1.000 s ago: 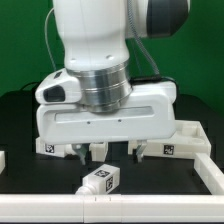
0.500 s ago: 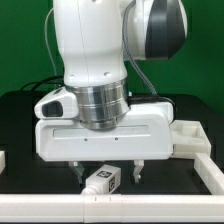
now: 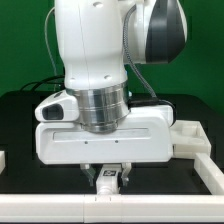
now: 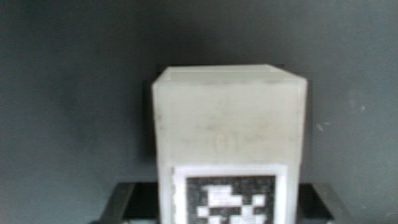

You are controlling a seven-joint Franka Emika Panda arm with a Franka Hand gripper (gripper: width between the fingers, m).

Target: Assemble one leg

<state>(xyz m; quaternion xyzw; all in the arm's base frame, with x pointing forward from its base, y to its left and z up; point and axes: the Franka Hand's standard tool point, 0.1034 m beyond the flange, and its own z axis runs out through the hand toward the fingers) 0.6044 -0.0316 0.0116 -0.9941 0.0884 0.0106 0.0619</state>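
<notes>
Low over the black table [image 3: 15,125], the gripper [image 3: 107,172] straddles the white leg [image 3: 108,181] lying beside the front rail [image 3: 50,206]; whether its jaws grip it I cannot tell; lifting and fitting seem left to do.

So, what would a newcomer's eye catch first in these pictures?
First the big white arm, which fills the middle of the exterior view, its claw low over the black table. Then the small white leg with a black-and-white tag, between the claw's fingers; whether they touch it I cannot tell. In the wrist view this leg fills the middle.
</notes>
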